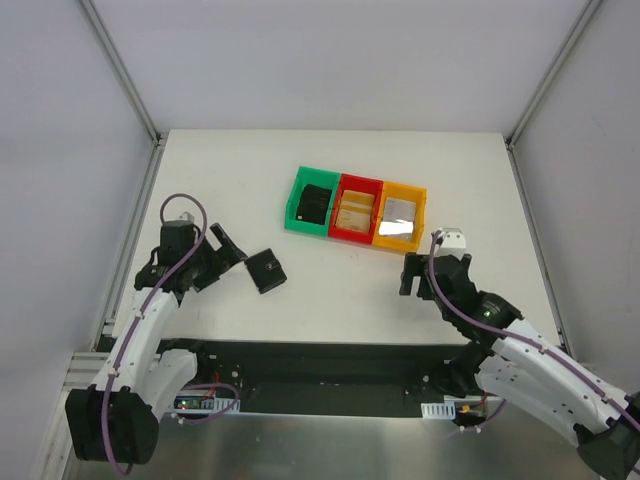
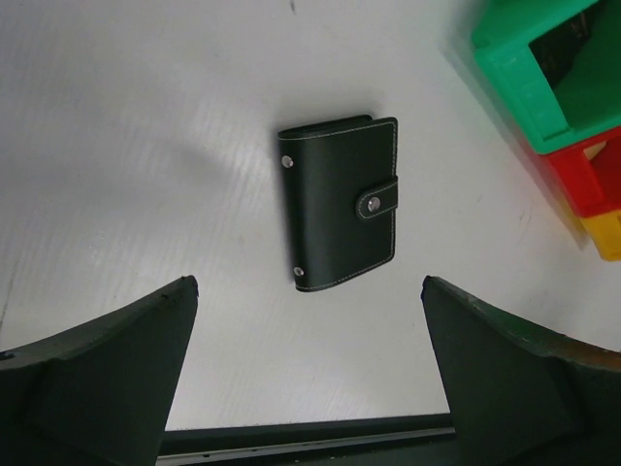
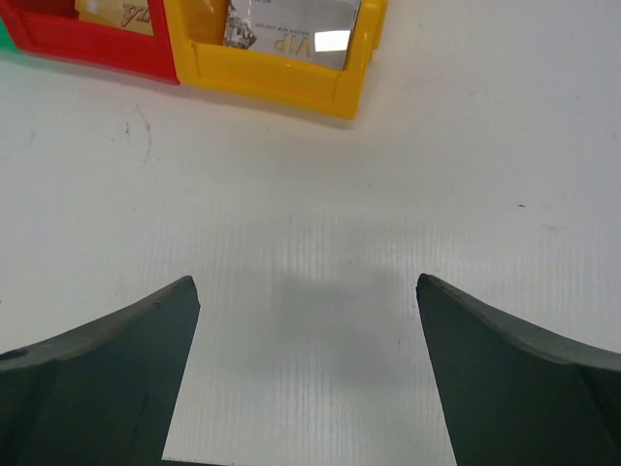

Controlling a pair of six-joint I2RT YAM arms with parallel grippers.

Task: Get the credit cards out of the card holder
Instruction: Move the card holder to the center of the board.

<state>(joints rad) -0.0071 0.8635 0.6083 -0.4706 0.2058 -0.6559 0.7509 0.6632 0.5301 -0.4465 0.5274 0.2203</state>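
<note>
White tabletop with pale walls all round, nothing fancy. Your card holder is lying flat on it, lower left of centre in the top view, well apart from the green bin, red bin and yellow bin up in the middle. It's shut, with the little snap tab buttoned over the front.

The left gripper hangs just beside it with jaws spread wide and holding nothing. The right gripper is the same, wide and empty over bare table below the yellow bin.

My guess on handling: it's light, so it'll skate if you nudge it sideways. The black cover looks smooth and a bit shiny, so expect slip. It's probably fairly stiff with cards inside, but soft at the edges and not fragile.

I'd pinch it across the two short stitched edges near the riveted spine with the left. That leaves the tab side free for the right to pop open.
</note>
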